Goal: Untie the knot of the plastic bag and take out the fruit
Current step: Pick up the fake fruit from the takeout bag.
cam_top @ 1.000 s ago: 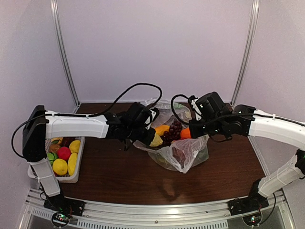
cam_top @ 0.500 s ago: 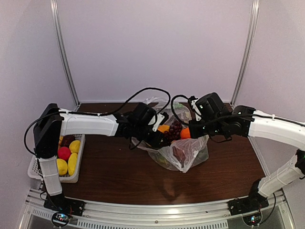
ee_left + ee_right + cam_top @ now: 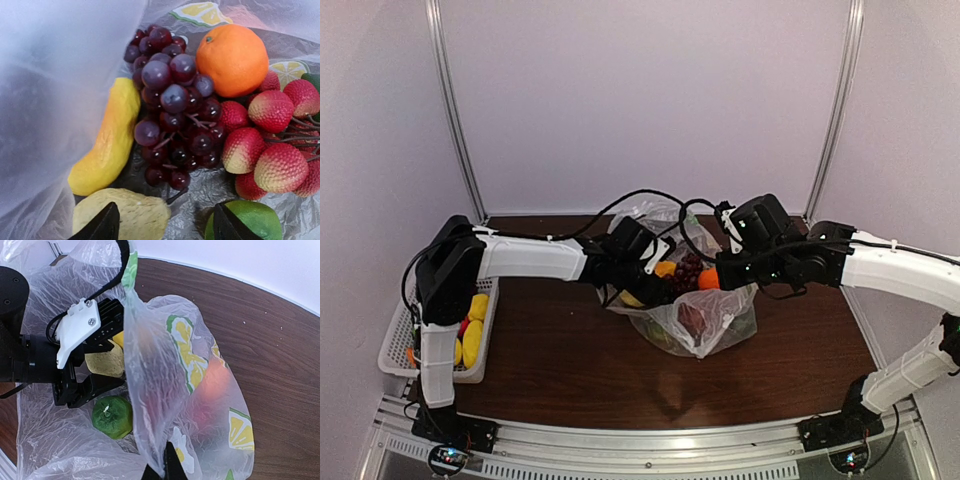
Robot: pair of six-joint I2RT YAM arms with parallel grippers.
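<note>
**Top view:** one plastic bag (image 3: 710,318), frame centre, on the counter (image 3: 570,370).

**Left wrist:** left tool (image 3: 165,227) released, at the bottom edge. In the bag lie one orange (image 3: 231,60), one grape bunch (image 3: 175,105), one mango (image 3: 107,140) and one lime (image 3: 255,220).

**Right wrist:** right tool (image 3: 161,470) clenching the plastic bag's film, bottom centre.

Dark purple grapes (image 3: 172,107) lie inside the plastic bag (image 3: 55,100), whose clear film rises left of them. Up-right of the grapes sits an orange (image 3: 231,60), right of them bumpy red fruit (image 3: 272,150), and left a yellow mango (image 3: 107,142). Below the grapes, two black fingers (image 3: 102,227) stand apart, in front of a pale lemon (image 3: 135,212) and a green lime (image 3: 252,220).
</note>
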